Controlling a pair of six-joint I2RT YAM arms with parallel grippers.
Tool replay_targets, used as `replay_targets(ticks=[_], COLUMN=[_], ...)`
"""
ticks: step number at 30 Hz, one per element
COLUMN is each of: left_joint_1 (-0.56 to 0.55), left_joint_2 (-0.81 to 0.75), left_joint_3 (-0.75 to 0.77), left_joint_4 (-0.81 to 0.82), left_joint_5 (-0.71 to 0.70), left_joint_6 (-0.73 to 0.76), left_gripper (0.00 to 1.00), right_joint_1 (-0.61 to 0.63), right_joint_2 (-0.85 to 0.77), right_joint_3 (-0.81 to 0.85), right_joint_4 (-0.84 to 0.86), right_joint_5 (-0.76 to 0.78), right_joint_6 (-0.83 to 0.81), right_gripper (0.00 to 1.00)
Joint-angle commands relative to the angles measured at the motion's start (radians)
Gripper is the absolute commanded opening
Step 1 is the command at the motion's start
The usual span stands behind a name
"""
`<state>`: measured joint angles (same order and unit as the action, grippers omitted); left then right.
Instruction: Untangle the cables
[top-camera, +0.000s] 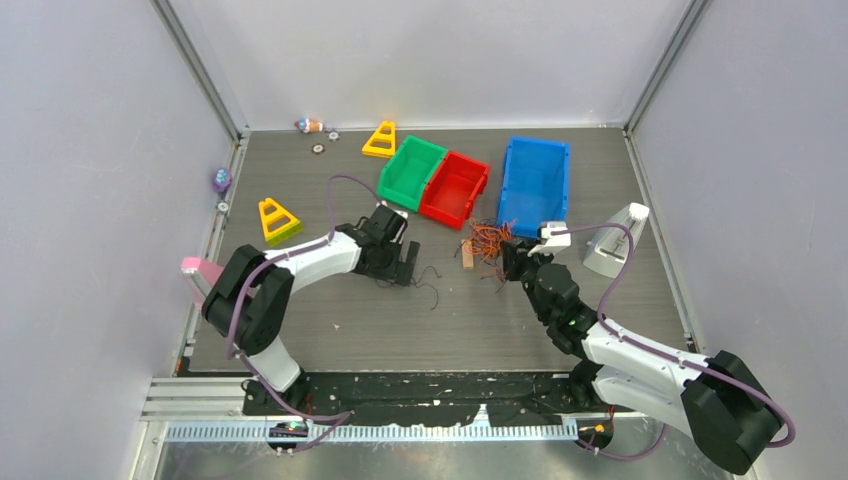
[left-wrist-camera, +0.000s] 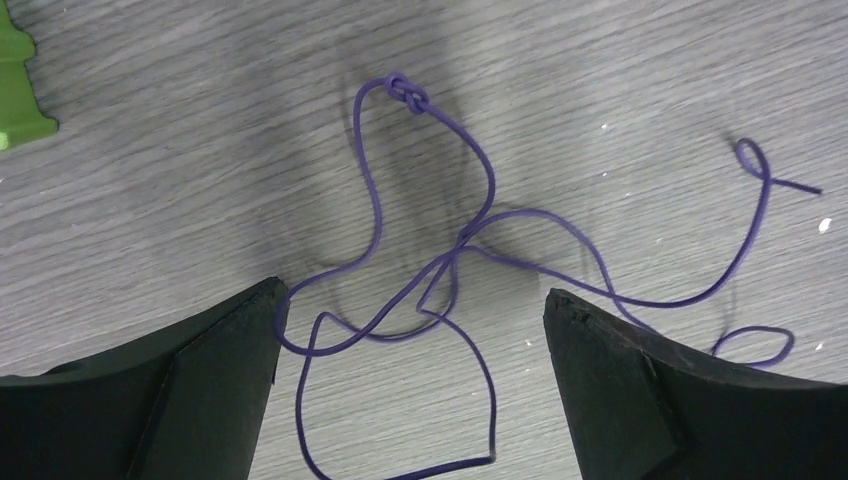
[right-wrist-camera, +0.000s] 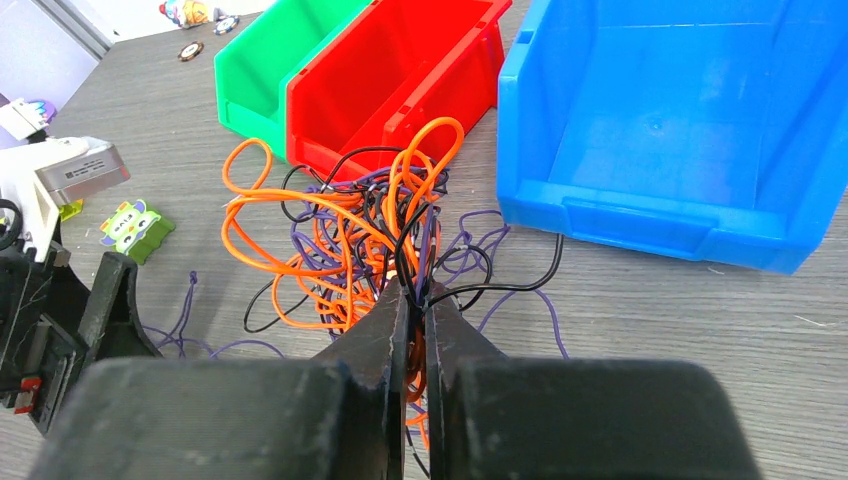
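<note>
- I am watching the cables (right-wrist-camera: 370, 220) hanging as one tangled clump of orange, black and purple strands from the right pincer. They are held up just in front of the red bin (right-wrist-camera: 400, 70) and near the front corner of the blue bin (right-wrist-camera: 680, 120).
- The right pincer (right-wrist-camera: 415, 300) is biting into the near edge of that clump. Its two fingers are pressing together with a few black and orange strands caught between them.
- A single purple strand (left-wrist-camera: 440, 260) is lying well apart from the clump, looping loosely over the bench, with a small knot at the top of its loop.
- The left pincer (left-wrist-camera: 410, 300) is hovering over this strand with its fingers spread wide, holding nothing. The strand is running close past one finger (left-wrist-camera: 200, 370) — from this angle I cannot tell whether they are touching.
- The green bin (top-camera: 410, 170) is standing side by side with the red one, both beyond the left pincer.
</note>
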<state>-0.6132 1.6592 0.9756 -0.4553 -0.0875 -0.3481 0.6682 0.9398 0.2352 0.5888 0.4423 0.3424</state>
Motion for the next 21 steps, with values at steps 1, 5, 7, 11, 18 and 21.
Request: replay_targets(ticks=[1, 5, 7, 11, 18, 21], left_joint_1=[-0.001, -0.001, 0.000, -0.003, -0.013, -0.016], left_joint_2=[-0.005, 0.007, 0.030, 0.078, 0.088, 0.052], left_joint_3=[0.012, -0.011, -0.018, -0.032, -0.044, -0.040], left_joint_4=[0.099, 0.129, 0.137, 0.141, 0.122, 0.110], left_joint_5=[0.041, -0.048, -0.077, -0.081, -0.136, -0.164], left_joint_6=[-0.084, -0.126, -0.141, -0.143, -0.127, -0.119], left_gripper=[1.00, 0.92, 0.84, 0.63, 0.08, 0.00], right_joint_1=[0.001, 0.001, 0.001, 0.000, 0.001, 0.001], right_joint_2=[-0.026, -0.033, -0.036, -0.037, -0.036, -0.034], right_joint_3=[0.001, -0.002, -0.003, -0.004, -0.004, -0.005], right_joint_4=[0.042, 0.040, 0.041, 0.040, 0.043, 0.042], right_joint_5=[0.003, 0.005, 0.007, 0.010, 0.013, 0.015], right_joint_6=[-0.007, -0.010, -0.010, -0.010, -0.009, -0.012], right_gripper=[0.05, 0.05, 0.05, 0.05, 0.05, 0.05])
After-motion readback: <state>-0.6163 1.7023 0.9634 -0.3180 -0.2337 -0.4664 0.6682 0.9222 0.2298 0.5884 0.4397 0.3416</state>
